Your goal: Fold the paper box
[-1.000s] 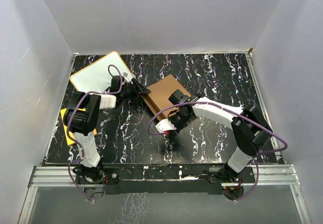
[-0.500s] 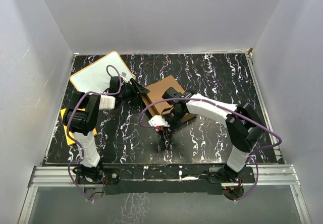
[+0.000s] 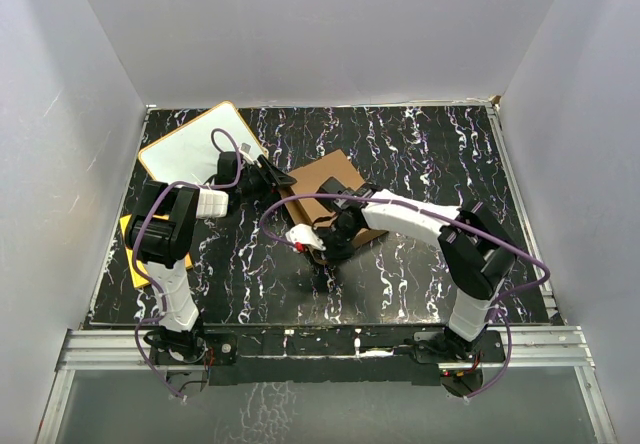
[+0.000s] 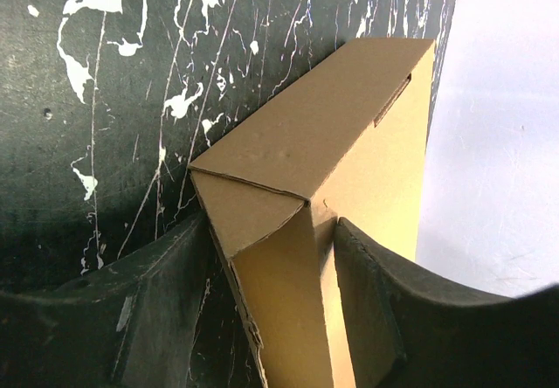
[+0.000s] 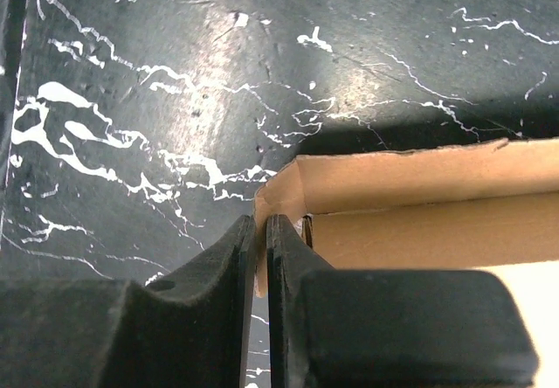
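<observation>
The paper box (image 3: 325,179) is a shallow brown cardboard box lying at mid table. My left gripper (image 3: 277,179) holds its far-left corner. In the left wrist view the folded corner of the paper box (image 4: 323,135) fills the gap of the left gripper (image 4: 271,226), with cardboard against both fingers. My right gripper (image 3: 325,247) is at the near-left corner. In the right wrist view the right gripper (image 5: 262,224) is shut on a thin upright wall flap of the paper box (image 5: 393,178), whose open inside lies to the right.
A white board with an orange rim (image 3: 195,144) lies at the back left, just behind the left gripper. An orange-yellow sheet (image 3: 132,256) lies partly under the left arm. Grey walls enclose the black marbled table (image 3: 420,154) on three sides.
The right arm has swung left with the box's near-left corner. The left gripper has kept its place on the far-left corner.
</observation>
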Motion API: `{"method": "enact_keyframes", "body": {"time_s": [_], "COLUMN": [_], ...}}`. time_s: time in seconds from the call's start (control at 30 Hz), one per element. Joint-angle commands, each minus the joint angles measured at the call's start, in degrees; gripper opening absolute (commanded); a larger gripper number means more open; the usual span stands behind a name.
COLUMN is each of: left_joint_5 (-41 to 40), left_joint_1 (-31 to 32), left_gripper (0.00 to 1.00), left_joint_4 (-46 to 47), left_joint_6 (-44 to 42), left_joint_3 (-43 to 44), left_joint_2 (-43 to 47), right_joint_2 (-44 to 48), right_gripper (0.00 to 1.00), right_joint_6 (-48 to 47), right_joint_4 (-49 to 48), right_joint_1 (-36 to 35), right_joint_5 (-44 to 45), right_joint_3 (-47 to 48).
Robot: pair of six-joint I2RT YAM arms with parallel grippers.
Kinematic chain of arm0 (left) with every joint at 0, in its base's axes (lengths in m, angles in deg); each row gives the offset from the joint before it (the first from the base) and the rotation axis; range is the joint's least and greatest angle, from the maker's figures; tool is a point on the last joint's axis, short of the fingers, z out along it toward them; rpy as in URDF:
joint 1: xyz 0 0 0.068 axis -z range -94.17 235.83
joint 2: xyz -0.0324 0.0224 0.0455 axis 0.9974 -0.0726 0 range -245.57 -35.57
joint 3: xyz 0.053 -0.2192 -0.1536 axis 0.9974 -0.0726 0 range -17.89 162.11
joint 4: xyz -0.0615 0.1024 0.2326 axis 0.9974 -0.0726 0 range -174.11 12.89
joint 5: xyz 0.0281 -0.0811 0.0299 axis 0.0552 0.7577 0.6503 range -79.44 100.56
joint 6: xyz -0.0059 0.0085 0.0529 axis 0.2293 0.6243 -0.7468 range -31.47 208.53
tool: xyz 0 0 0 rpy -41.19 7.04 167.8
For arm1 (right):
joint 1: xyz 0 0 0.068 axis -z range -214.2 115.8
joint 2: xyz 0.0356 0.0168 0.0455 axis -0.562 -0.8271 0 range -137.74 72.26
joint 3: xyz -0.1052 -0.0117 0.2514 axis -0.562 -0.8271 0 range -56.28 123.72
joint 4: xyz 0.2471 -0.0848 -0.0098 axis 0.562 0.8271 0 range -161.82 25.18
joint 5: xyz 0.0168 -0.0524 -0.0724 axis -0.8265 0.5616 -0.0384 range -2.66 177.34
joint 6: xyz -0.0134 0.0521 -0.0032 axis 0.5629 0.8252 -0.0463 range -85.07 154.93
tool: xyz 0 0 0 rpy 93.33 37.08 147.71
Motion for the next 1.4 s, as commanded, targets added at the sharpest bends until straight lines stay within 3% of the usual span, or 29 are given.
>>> {"method": "enact_keyframes", "body": {"time_s": [0.0, 0.23, 0.83, 0.93, 1.07, 1.13, 1.37], "left_joint_5": [-1.9, -1.8, -1.5, -1.6, -1.3, -1.3, -1.1], "left_joint_1": [0.6, 0.6, 0.6, 0.6, 0.6, 0.6, 0.6], "left_gripper": [0.54, 0.54, 0.54, 0.54, 0.54, 0.53, 0.54], "left_joint_4": [-11.4, -11.0, -10.7, -10.8, -10.4, -10.4, -10.3], "left_joint_6": [-4.4, -4.7, -6.6, -6.9, -6.8, -6.8, -7.1], "left_joint_3": [-3.0, -3.3, -4.9, -4.9, -4.7, -4.8, -5.0], "left_joint_2": [-3.0, -3.1, -4.0, -4.0, -4.7, -4.6, -4.4], "right_joint_2": [1.0, 3.0, 1.7, 2.3, 3.7, 3.5, 1.7], "right_gripper": [0.14, 0.16, 0.16, 0.16, 0.20, 0.17, 0.08], "right_joint_6": [11.3, 16.3, 24.1, 23.7, 21.5, 22.8, 29.5], "right_joint_4": [-12.7, -15.4, -21.9, -22.1, -21.4, -22.8, -28.3], "right_joint_1": [-1.9, -3.1, -7.1, -7.1, -7.0, -7.1, -7.4], "right_joint_5": [6.3, 12.9, 18.9, 17.6, 8.4, 7.4, 19.6], "right_joint_3": [0.0, -0.4, -1.3, -2.0, -2.6, -2.8, -2.3]}}
